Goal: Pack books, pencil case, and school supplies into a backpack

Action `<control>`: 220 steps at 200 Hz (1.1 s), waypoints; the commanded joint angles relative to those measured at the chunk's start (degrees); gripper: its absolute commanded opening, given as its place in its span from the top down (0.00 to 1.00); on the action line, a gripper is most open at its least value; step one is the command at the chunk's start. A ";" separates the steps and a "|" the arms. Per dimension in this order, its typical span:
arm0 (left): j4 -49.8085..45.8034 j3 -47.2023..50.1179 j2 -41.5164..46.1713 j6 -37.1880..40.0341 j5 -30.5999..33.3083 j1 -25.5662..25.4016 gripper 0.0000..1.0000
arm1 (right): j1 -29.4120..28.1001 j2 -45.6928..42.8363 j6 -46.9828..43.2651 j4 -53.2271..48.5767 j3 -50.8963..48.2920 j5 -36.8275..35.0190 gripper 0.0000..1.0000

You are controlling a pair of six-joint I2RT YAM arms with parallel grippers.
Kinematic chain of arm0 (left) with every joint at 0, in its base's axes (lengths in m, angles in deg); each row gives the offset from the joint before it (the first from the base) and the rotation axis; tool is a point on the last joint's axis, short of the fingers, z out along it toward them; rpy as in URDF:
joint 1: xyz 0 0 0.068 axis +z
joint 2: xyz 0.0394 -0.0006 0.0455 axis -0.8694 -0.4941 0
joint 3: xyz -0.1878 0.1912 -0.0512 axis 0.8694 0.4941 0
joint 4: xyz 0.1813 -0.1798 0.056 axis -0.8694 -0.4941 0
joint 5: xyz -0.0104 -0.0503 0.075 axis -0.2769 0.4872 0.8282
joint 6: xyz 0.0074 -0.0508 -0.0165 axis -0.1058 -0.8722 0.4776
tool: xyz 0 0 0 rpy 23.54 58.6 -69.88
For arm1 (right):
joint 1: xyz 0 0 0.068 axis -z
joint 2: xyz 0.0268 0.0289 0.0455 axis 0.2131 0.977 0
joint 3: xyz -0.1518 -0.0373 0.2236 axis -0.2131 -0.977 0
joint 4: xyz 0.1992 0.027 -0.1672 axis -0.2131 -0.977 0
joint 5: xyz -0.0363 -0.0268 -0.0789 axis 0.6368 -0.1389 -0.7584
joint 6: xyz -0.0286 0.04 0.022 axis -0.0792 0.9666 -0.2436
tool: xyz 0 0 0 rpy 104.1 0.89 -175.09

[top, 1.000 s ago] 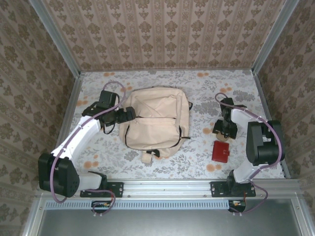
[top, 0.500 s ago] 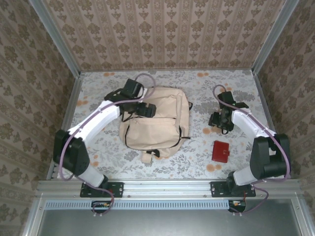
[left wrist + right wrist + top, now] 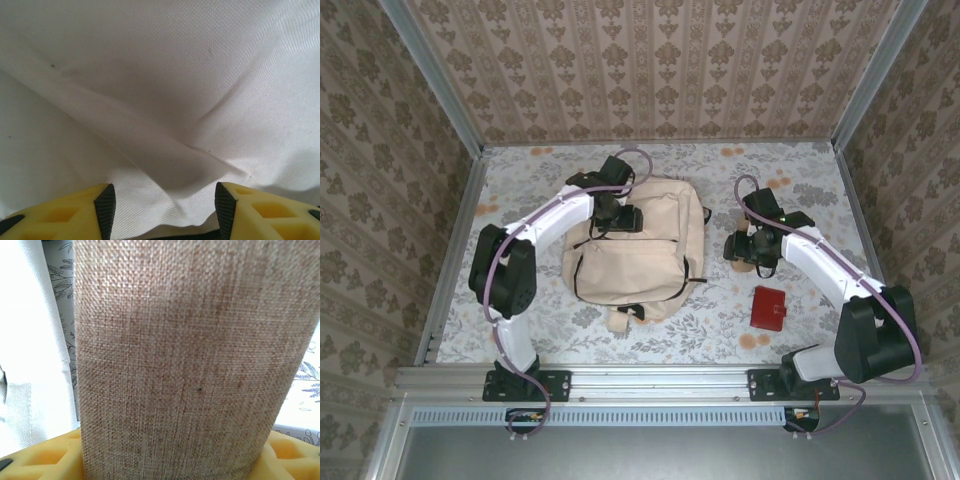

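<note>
The cream-beige backpack (image 3: 645, 255) lies flat mid-table, its front pocket toward the arms. My left gripper (image 3: 620, 216) hovers over its upper left part, open; in the left wrist view the black pads (image 3: 105, 210) straddle creased cream fabric (image 3: 150, 80) without pinching it. My right gripper (image 3: 745, 247) is just right of the backpack, shut on a brown woven pencil case (image 3: 195, 365), whose tan end (image 3: 748, 264) peeks out below the fingers. Pale backpack fabric (image 3: 30, 340) lies to the case's left. One book, a red notebook, is in view.
A small red squarish notebook (image 3: 770, 307) lies on the floral tablecloth at the front right. Patterned walls with metal rails (image 3: 455, 250) close in the table on three sides. The backpack's strap end (image 3: 625, 318) points toward the front edge.
The left arm has swung from the backpack's left side up onto its upper part. The right gripper has carried the pencil case leftward, closer to the backpack.
</note>
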 commanded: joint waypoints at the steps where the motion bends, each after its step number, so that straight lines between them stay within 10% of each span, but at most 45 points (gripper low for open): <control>1: 1.59 -2.29 -1.73 -4.94 -2.15 0.21 0.46 | -1.10 -1.45 0.90 -0.33 1.66 1.44 0.44; 44: 2.12 -4.02 -4.90 -6.98 -4.93 0.03 0.50 | -2.13 -1.63 1.69 0.67 1.48 1.93 0.44; 124: 7.66 -1.03 2.63 -11.17 -4.37 0.01 1.00 | -4.31 -7.03 1.92 2.76 1.09 5.11 0.46; 220: 13.16 2.97 11.03 -14.92 -7.04 0.87 1.00 | -24.41 3.75 -3.32 5.75 8.90 13.73 0.46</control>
